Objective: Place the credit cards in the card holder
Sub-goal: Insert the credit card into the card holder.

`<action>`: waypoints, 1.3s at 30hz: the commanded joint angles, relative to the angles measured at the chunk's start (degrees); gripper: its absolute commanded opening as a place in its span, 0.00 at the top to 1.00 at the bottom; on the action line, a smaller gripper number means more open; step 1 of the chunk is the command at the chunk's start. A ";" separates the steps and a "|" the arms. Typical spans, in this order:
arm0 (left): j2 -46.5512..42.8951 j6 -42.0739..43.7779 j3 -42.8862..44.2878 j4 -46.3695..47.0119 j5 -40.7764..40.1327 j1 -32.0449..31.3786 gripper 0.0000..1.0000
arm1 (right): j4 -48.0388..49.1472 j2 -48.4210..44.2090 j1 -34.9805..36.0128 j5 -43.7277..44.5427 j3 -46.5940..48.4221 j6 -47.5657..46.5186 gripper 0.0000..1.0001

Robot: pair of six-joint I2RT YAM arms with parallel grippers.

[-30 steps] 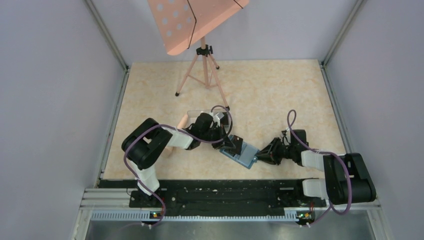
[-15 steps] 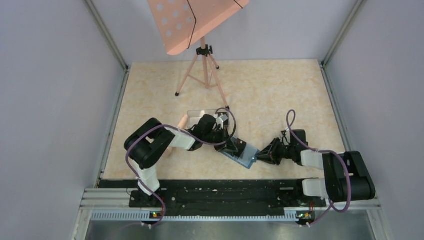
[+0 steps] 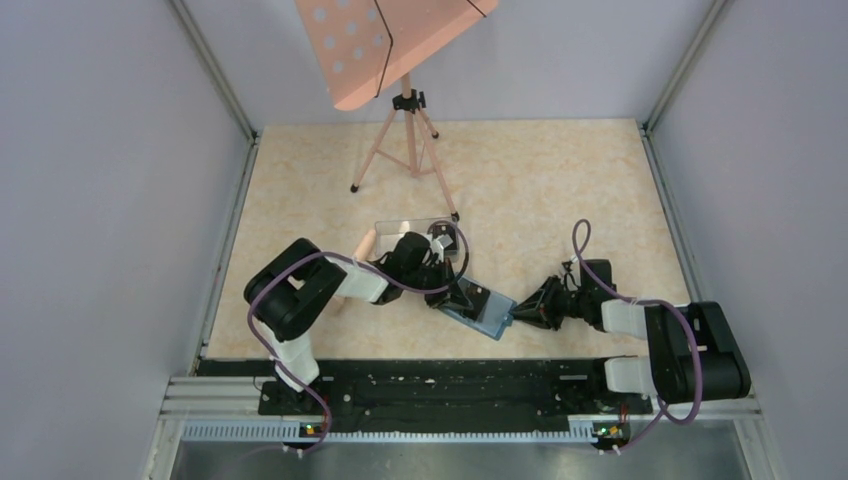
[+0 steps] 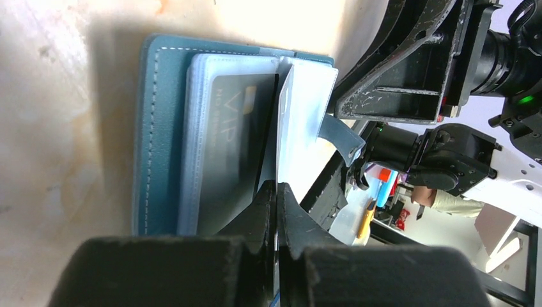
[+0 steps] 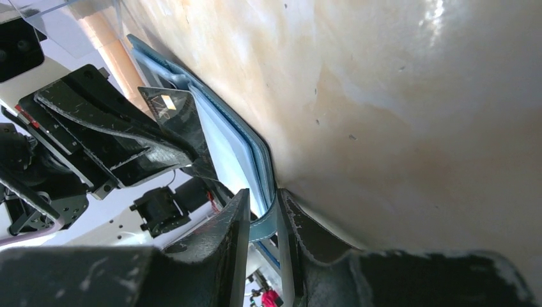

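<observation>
The card holder (image 3: 488, 311) lies open on the table, teal outside (image 4: 160, 128) with light blue pockets. One black credit card (image 4: 233, 141) marked VIP sits in a pocket. My left gripper (image 4: 277, 192) is shut on another thin credit card (image 4: 279, 121), held edge-on with its far end at the wallet's pockets. In the top view the left gripper (image 3: 452, 294) is over the wallet's left half. My right gripper (image 5: 263, 217) is part open around the wallet's teal snap tab (image 5: 265, 225) at its right end (image 3: 520, 312). The left fingers (image 5: 121, 137) and the held card (image 5: 176, 118) show in the right wrist view.
A clear rectangular plastic box (image 3: 405, 228) stands just behind the left gripper. A peach music stand on a tripod (image 3: 405, 125) stands at the back. A peach stick (image 3: 352, 268) lies by the left arm. Grey walls close in both sides.
My left gripper has moved slightly nearer over the wallet with the card. The right gripper and the wallet have stayed in place.
</observation>
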 commanded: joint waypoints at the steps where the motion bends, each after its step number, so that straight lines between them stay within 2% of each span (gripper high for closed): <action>1: -3.85 0.97 -0.94 -4.41 -1.59 -0.33 1.00 | -0.69 1.04 0.75 3.34 0.87 -2.63 0.77; 14: -4.10 5.61 3.03 -14.00 -0.33 -0.41 1.00 | -1.58 1.95 0.68 3.52 1.75 -4.51 0.78; 29: -2.06 10.82 9.81 -22.51 4.18 -0.32 1.00 | 0.15 7.68 0.83 2.81 4.05 -6.45 0.80; 31: -2.32 10.47 9.71 -22.45 3.94 -0.38 1.00 | 0.55 8.08 0.82 2.90 4.07 -6.50 0.86; 37: -2.35 10.16 9.54 -23.48 3.83 -0.32 1.00 | 0.63 8.69 0.87 3.34 4.30 -6.86 0.88; 39: -2.30 10.21 9.37 -23.55 3.89 -0.32 1.00 | 0.54 8.69 0.92 3.41 4.44 -6.97 0.92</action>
